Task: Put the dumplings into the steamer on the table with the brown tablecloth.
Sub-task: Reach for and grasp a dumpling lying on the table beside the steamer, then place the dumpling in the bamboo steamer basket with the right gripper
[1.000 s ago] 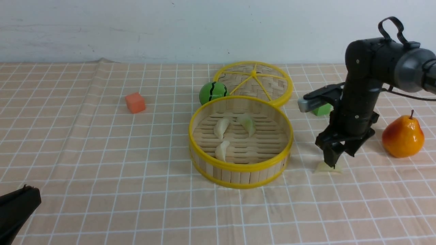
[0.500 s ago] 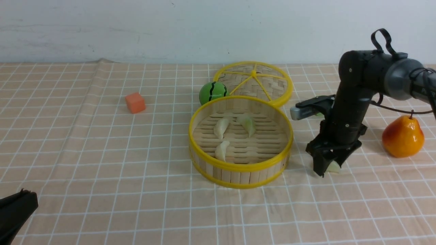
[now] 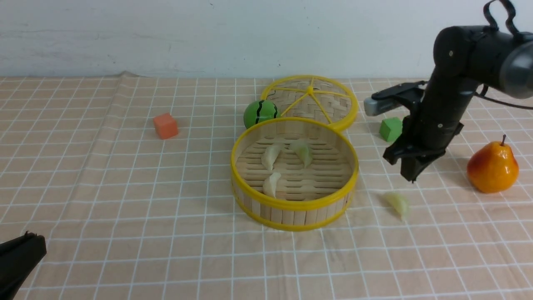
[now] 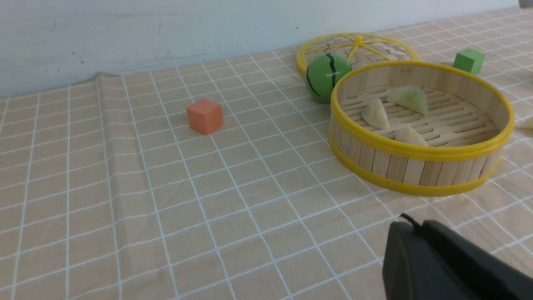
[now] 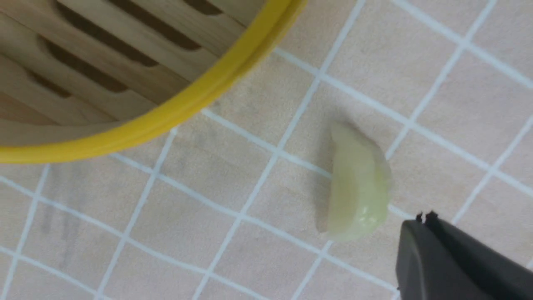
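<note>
The steamer (image 3: 294,204) stands mid-table on the brown tablecloth (image 3: 125,187) and holds three dumplings (image 3: 271,156) (image 3: 302,151) (image 3: 272,183); it also shows in the left wrist view (image 4: 420,152). A fourth dumpling (image 3: 398,203) lies on the cloth to the right of the steamer, seen close in the right wrist view (image 5: 357,183). My right gripper (image 3: 412,178) hangs above and just behind it, shut and empty (image 5: 425,216). My left gripper (image 3: 29,237) is shut and empty, well above the table at the near left (image 4: 410,223).
The woven lid (image 3: 311,100) lies behind the steamer with a green striped ball (image 3: 260,112) beside it. A green cube (image 3: 390,128) sits behind my right arm, a pear (image 3: 492,166) at the far right, an orange cube (image 3: 165,125) at the left.
My right gripper was down at the fourth dumpling; it has risen and moved back without it. The dumpling now lies free on the cloth, turned from its earlier pose. The left arm stayed still.
</note>
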Controlling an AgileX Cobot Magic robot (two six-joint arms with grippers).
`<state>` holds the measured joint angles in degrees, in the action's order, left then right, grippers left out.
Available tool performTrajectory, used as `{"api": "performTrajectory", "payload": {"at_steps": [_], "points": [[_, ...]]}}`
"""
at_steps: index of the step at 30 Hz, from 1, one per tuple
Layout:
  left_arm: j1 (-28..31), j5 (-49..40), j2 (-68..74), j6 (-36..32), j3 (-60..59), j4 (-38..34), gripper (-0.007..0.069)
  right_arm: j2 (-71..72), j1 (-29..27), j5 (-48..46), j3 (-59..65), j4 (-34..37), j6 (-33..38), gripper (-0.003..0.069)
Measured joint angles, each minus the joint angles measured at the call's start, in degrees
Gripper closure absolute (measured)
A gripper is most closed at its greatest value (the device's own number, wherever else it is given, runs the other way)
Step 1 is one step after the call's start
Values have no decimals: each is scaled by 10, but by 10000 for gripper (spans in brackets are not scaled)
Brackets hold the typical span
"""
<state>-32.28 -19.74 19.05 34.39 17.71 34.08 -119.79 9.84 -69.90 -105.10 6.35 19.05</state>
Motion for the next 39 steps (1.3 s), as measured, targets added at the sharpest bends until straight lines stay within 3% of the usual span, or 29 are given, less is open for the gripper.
{"api": "performTrajectory", "payload": {"at_steps": [5,7,11,12,13,15,17,19,24,32,35,39], "points": [[0,0,0,0,0,0,601,2,0,-1,-3,1,-1,659],[0,0,0,0,0,0,599,-5,0,-2,-3,2,-11,620],[0,0,0,0,0,0,599,-34,0,-1,-3,3,-51,467],[0,0,0,0,0,0,599,-36,0,-1,-3,3,-52,467],[0,0,0,0,0,0,599,-50,0,-1,-3,3,-63,396],[0,0,0,0,0,0,599,-66,0,-1,-3,3,-75,330],[0,0,0,0,0,0,599,-80,0,-1,-3,3,-101,298],[0,0,0,0,0,0,599,-88,0,-1,-3,4,-123,305],[0,-1,0,0,0,0,594,-89,0,1,-3,5,-136,418],[0,-1,0,0,0,0,589,-54,0,-1,-15,5,-120,417],[0,-1,0,0,0,0,589,-29,1,-1,-33,34,-120,417],[0,-2,0,0,0,0,587,16,29,-1,-51,153,-72,417]]}}
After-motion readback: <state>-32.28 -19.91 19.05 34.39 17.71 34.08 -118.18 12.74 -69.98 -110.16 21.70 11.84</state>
